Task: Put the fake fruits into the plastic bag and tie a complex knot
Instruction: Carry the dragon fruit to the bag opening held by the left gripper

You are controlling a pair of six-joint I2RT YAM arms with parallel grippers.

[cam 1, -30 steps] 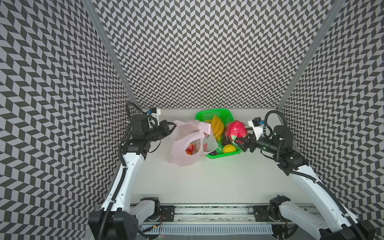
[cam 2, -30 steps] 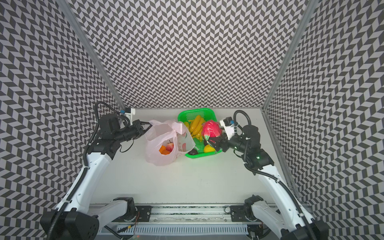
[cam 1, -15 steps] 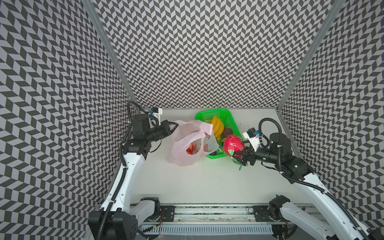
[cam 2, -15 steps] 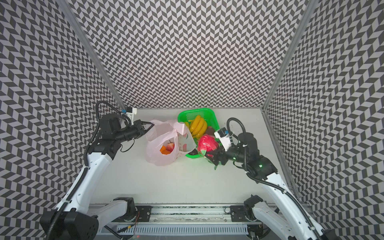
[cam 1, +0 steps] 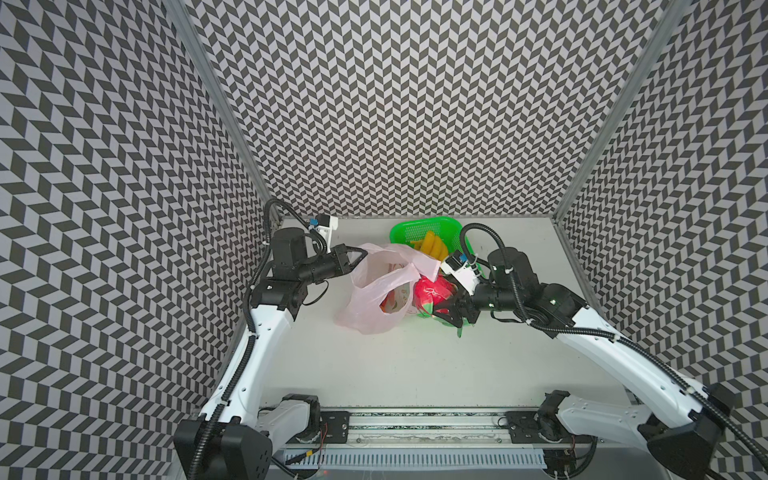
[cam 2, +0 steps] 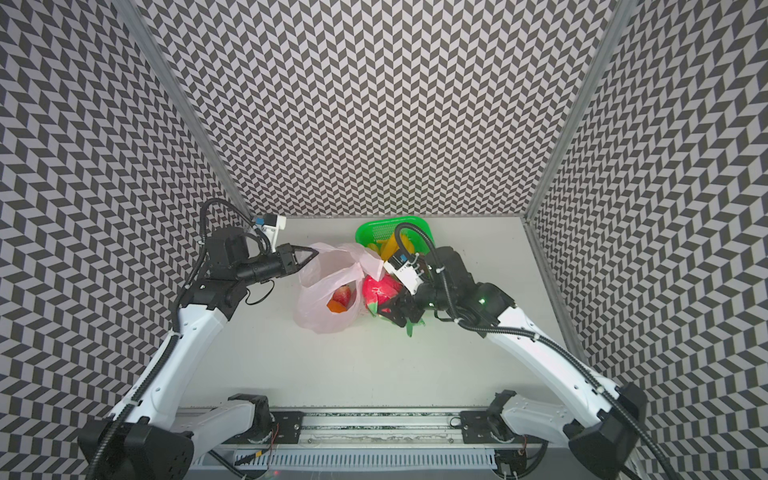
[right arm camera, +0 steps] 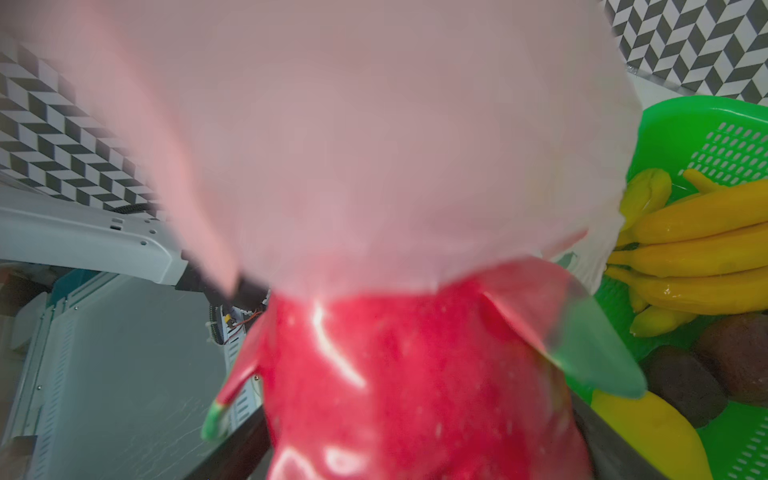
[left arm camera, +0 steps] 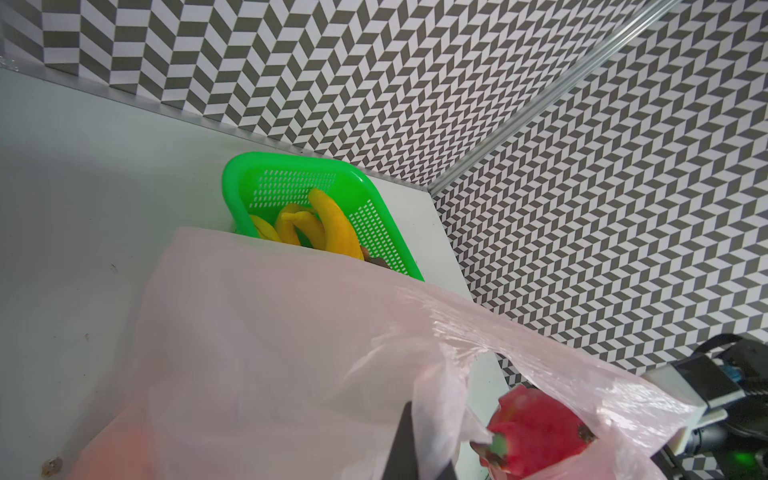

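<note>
Chevron walls all round, pale desk (cam 1: 374, 365). Both top views: left pincer (cam 1: 359, 252) is clenched on the rim of the plastic bag (cam 1: 370, 307) and holds the mouth up and open. An apple (cam 2: 342, 293) and an orange (cam 2: 336, 306) already lie inside. Right pincer (cam 1: 442, 305) is grasping the dragon fruit (cam 1: 428, 289), jaws spread wide round it. Change: a second ago that fruit hung over the green basket (cam 1: 419, 230). Now it has come across to the bag's right side, touching it, just under the loose handle flap (cam 1: 424, 261). Bananas (cam 1: 432, 249) are still in the basket. Left wrist view: pink film fills the lower frame, with one dark finger (left arm camera: 401, 449) pinching it. The dragon fruit (left arm camera: 536, 432) shows by the handle gap, partly veiled by film, and the bananas (left arm camera: 328, 224) sit in the basket (left arm camera: 249, 174) behind the bag. Right wrist view: the dragon fruit (right arm camera: 415, 374) sits between both fingers (right arm camera: 232, 455), with blurred bag film (right arm camera: 374, 145) draped over its top. Beside it in the basket are the bananas, a yellow one that is likely the lemon (right arm camera: 648, 432), and dark brown round fruits (right arm camera: 685, 382). My read: mid-transfer, fruit at the mouth, can't tell if it's past the rim. The flap looks to ride on top of it, so it should go under and in before letting go. Several fruits are left to move, and the knot is not started.
</note>
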